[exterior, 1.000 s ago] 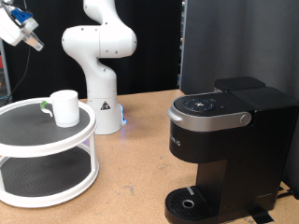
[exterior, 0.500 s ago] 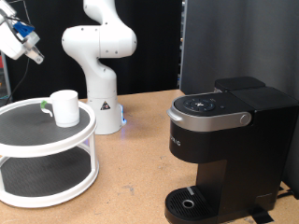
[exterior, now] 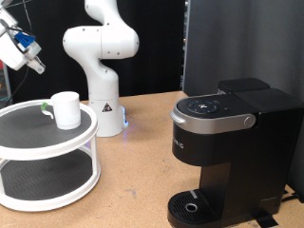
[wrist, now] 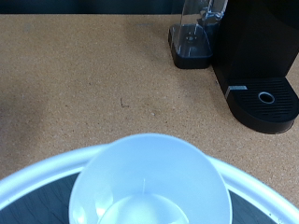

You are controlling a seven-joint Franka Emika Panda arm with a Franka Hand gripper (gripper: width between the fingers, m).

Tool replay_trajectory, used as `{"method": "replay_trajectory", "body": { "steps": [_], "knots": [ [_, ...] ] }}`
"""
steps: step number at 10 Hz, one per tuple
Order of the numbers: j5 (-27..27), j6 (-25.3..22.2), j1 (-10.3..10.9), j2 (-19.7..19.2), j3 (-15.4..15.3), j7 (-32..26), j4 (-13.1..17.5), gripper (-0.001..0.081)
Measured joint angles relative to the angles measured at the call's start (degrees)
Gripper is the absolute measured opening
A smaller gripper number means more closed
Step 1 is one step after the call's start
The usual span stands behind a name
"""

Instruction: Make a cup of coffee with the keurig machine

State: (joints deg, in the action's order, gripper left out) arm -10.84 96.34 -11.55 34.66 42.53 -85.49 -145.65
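One cup (exterior: 65,109), one keurig machine (exterior: 231,152), one hand (exterior: 28,57) above

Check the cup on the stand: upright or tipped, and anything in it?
Upright and empty: the cup shows its open mouth and bare white bottom.

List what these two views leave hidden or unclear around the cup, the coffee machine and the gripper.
- Gripper: exterior view, at the left edge above the cup; too small to judge its opening. Absent from the wrist view.
- Cup handle: wrist view, cut off by the frame's lower edge.
- Keurig machine: exterior view, right side cropped by the frame.
- Drip tray: wrist view, cut by the frame's right edge.
- White two-tier stand: left side cropped.
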Motion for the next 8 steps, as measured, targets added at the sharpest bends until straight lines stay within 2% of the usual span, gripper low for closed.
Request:
{"method": "replay_trajectory", "body": {
  "steps": [7,8],
  "knots": [
    [-0.2,7.3,0.0,-2.3,0.8,-2.6,-3.4,0.0001],
    [-0.2,7.7,0.0,-2.6,0.9,-3.0,-3.6,0.0112]
  ]
}}
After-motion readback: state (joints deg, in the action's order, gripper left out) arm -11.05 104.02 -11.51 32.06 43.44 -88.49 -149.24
